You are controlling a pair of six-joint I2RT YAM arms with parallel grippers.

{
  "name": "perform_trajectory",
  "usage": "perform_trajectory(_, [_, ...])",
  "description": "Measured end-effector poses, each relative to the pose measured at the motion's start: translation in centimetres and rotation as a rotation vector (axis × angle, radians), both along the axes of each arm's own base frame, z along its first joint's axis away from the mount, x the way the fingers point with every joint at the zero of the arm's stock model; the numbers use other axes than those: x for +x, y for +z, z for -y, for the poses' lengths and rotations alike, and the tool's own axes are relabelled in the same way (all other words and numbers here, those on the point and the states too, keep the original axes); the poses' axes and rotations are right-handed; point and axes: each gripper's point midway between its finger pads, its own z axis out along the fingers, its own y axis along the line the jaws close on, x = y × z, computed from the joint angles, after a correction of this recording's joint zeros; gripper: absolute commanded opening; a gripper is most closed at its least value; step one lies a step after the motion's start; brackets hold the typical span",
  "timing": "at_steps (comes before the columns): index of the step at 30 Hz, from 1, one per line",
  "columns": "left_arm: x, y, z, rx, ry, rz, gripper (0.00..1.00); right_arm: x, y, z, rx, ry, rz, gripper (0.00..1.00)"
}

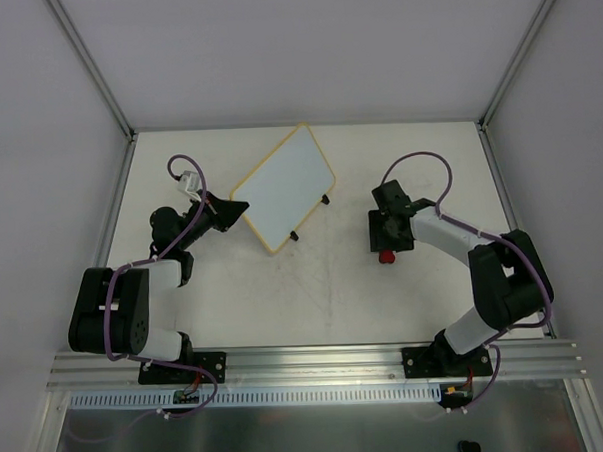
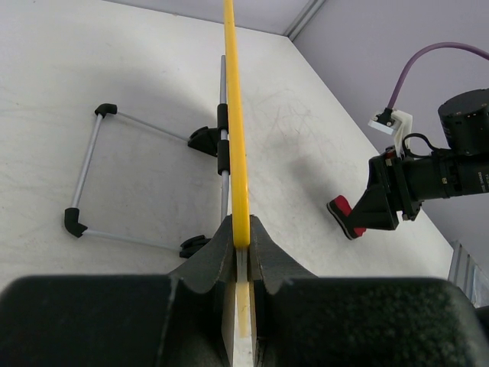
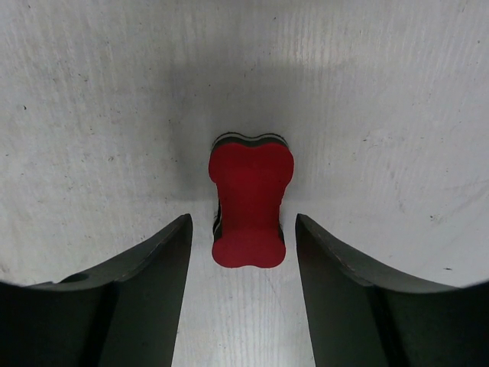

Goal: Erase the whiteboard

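The whiteboard (image 1: pixel 285 187) is a white board with a yellow frame and small black feet, standing tilted at mid-table; its face shows no writing in the top view. My left gripper (image 1: pixel 235 211) is shut on its left corner; in the left wrist view the yellow edge (image 2: pixel 235 130) runs up from between my gripper (image 2: pixel 242 241). The small red eraser (image 1: pixel 386 255) lies on the table to the right. My right gripper (image 1: pixel 387 244) is open right above it. In the right wrist view the eraser (image 3: pixel 250 202) lies between the spread jaws of my right gripper (image 3: pixel 243 229), untouched.
The board's wire stand (image 2: pixel 85 172) with black feet rests on the table behind the board. Grey enclosure walls and aluminium posts (image 1: pixel 89 65) ring the table. The right arm and its eraser (image 2: pixel 344 216) show in the left wrist view.
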Motion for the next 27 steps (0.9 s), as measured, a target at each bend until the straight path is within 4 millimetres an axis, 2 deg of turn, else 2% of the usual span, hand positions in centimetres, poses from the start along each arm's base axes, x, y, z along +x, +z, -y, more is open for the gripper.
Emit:
perform_trajectory(5, [-0.2, 0.0, 0.2, -0.003, -0.013, -0.003, 0.19, 0.0, 0.7, 0.0, 0.010, -0.001, 0.022, 0.61])
perform_trajectory(8, [-0.6, 0.0, 0.6, -0.007, -0.036, -0.007, 0.33, 0.1, 1.5, 0.0, 0.018, -0.002, 0.049, 0.61])
perform_trajectory(13, [-0.8, 0.1, 0.9, -0.016, -0.049, -0.012, 0.45, 0.3, 2.2, 0.0, 0.024, -0.003, 0.071, 0.61])
perform_trajectory(20, [-1.3, 0.6, 0.7, -0.014, -0.036, 0.003, 0.84, 0.4, 3.2, 0.1, 0.035, -0.005, 0.102, 0.61])
perform_trajectory(22, [-1.7, 0.6, 0.3, -0.006, -0.013, 0.006, 0.94, 0.4, 4.2, 0.1, 0.047, -0.001, 0.134, 0.61])
perform_trajectory(25, [-2.4, 0.8, -0.5, 0.008, 0.045, 0.021, 0.99, 0.6, 6.5, 0.3, 0.068, 0.006, 0.214, 0.62])
perform_trajectory(27, [-2.9, 1.2, -1.0, 0.017, 0.078, 0.036, 0.99, 0.6, 8.0, 0.4, 0.080, 0.010, 0.267, 0.62])
